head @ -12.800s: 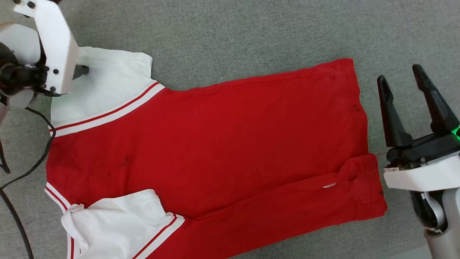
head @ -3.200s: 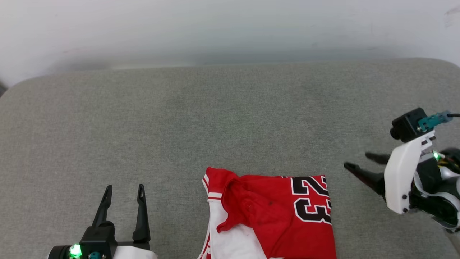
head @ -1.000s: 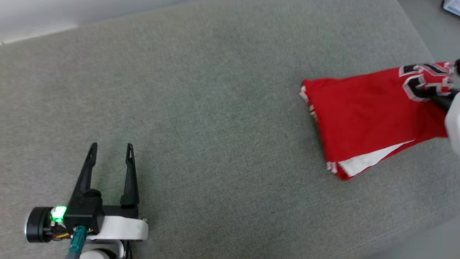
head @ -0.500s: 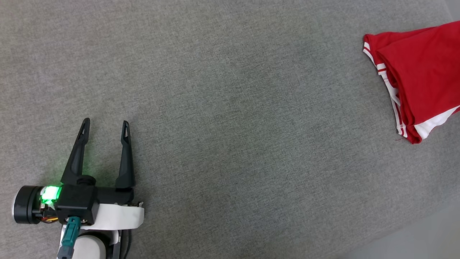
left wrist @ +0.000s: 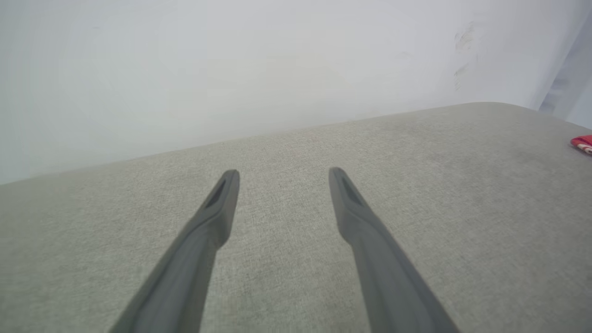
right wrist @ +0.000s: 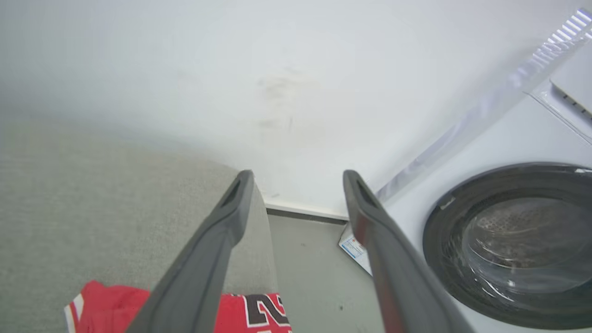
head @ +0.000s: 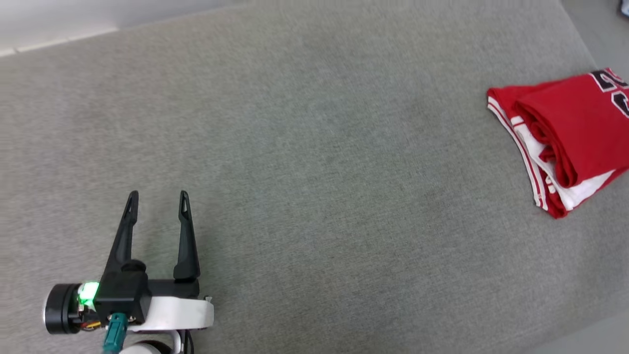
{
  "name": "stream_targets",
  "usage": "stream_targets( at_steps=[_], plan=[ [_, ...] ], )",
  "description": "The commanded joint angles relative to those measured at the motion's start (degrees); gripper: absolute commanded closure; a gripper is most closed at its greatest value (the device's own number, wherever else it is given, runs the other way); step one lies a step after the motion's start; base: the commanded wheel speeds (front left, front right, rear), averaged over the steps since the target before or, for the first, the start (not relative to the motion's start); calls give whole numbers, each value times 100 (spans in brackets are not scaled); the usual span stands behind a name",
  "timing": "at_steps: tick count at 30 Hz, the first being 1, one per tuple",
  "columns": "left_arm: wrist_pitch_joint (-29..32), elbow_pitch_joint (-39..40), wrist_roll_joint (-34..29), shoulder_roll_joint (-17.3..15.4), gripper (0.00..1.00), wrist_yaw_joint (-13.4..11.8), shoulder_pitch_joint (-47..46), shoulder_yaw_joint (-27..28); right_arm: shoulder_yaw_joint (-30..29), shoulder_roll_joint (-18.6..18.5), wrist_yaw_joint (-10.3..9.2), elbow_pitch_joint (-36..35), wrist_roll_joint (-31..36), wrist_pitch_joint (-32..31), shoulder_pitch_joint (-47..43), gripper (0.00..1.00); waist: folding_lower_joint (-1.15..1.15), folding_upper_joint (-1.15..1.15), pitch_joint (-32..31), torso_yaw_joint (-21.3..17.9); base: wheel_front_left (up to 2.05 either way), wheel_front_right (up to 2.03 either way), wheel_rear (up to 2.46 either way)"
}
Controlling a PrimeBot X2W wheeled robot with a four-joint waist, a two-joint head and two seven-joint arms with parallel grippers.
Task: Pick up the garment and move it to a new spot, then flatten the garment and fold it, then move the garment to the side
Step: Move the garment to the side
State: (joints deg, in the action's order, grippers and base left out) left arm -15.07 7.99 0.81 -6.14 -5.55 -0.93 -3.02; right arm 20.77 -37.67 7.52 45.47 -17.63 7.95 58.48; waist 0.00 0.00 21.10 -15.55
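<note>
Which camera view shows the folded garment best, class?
The head view: the garment lies folded on the grey surface, cropped at the frame's right edge. The left wrist view catches a sliver of garment at its right edge; the right wrist view shows part along its bottom.

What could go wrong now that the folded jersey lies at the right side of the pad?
1. The garment lies close to the grey pad's right edge, with floor beyond; a nudge might slide it off.
2. Its top layer is loosely rolled and white sleeve fabric pokes out, so the fold may slump open.
3. The right hand, open, is raised near it; a low retreat could snag cloth.
</note>
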Motion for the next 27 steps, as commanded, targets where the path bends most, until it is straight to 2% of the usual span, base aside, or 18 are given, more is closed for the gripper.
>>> stream_targets(
  at_steps=[1,7,8,9,10,11,16,21,27],
  plan=[
    [-13,-11,46,50,0,-21,104,8,-184,189,-6,-76,169,279,-49,0,0,0,-307,243,0,0,0],
    [-13,-51,146,163,0,-61,318,1,-941,997,-6,-834,876,715,-556,0,0,0,-686,614,0,0,0],
    [-13,-51,146,163,0,-61,318,1,-941,997,-6,-834,876,715,-556,0,0,0,-686,614,0,0,0],
    [-13,-67,138,195,0,-50,352,-19,-1256,1329,-6,-1490,1062,724,-877,0,0,0,-804,757,0,0,0],
    [-13,-93,131,208,0,-41,366,-51,-1432,1484,-6,-1827,1144,718,-1115,0,0,0,-866,839,0,0,0],
    [-13,-93,131,208,0,-41,366,-51,-1432,1484,-6,-1827,1144,718,-1115,0,0,0,-866,839,0,0,0],
    [-13,-232,185,244,0,-16,469,-89,-1784,2166,-6,-3089,1367,719,-2333,0,0,0,-1162,1146,0,0,0],
    [-13,-394,227,276,0,7,623,-90,-1933,2694,-6,-3601,1361,720,-3509,0,0,0,-1486,1384,0,0,0],
    [-13,-584,249,294,0,52,813,-31,-2197,3177,-6,-3846,1308,720,-4697,0,0,0,-1761,1553,0,0,0]
  ],
)
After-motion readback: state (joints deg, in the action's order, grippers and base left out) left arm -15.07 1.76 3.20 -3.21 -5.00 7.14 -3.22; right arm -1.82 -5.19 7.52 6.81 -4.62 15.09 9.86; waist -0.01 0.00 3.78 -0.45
